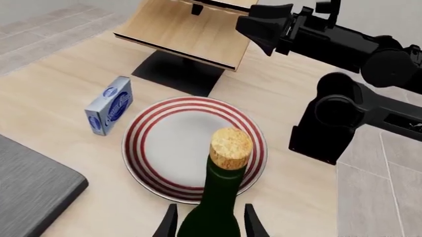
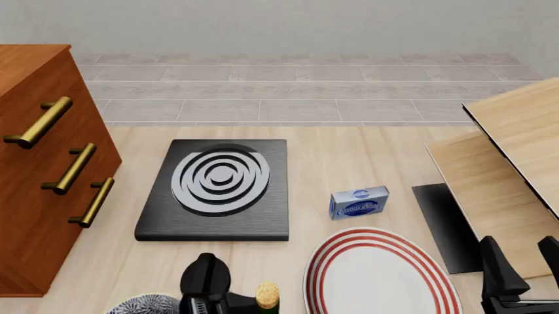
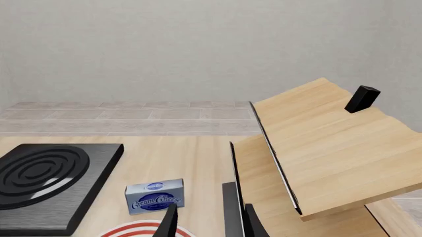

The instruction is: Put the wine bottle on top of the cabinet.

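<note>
The wine bottle is dark green with a tan cork. It stands between the fingers of my left gripper, whose jaws sit apart, one on each side of the bottle's body. In the front view only the cork shows, beside my left arm at the bottom edge. The reddish-brown cabinet with brass handles stands at the far left. My right gripper is open and empty, low at the right by the rack, and also shows in the front view.
A red-striped plate lies right of the bottle. A blue box sits behind it. A black hob lies centre-left. A pale slanted wooden rack is at the right. A patterned dish shows at the bottom edge.
</note>
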You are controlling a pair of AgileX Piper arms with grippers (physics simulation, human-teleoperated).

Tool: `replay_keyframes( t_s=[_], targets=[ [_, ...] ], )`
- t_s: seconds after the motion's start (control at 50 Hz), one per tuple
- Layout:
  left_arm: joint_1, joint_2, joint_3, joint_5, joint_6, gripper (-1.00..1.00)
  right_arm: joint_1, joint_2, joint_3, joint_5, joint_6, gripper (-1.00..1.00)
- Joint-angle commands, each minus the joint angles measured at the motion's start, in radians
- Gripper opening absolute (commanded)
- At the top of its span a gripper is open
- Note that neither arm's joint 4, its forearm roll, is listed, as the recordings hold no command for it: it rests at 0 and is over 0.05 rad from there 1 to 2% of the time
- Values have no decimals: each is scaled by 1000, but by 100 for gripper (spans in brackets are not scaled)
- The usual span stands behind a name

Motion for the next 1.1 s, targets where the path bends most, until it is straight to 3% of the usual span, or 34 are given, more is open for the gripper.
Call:
replay_keyframes(
  t_s=[0.02, 0.26, 0.28, 0.6, 1.1],
  targets=[
    [-4, 70, -16, -45, 1, 100, 0, 3, 0, -2, -2, 100],
    [-2, 166, -46, -84, -7, 100, 1, -3, 0, 1, 2, 100],
    [-2, 172, -46, -90, -7, -100, 1, -3, 0, 1, 2, 100],
    [1, 143, -38, -76, -11, -100, 1, -3, 0, 1, 2, 100],
    [40, -212, -26, 181, 20, -100, 1, -3, 0, 1, 2, 100]
  ],
)
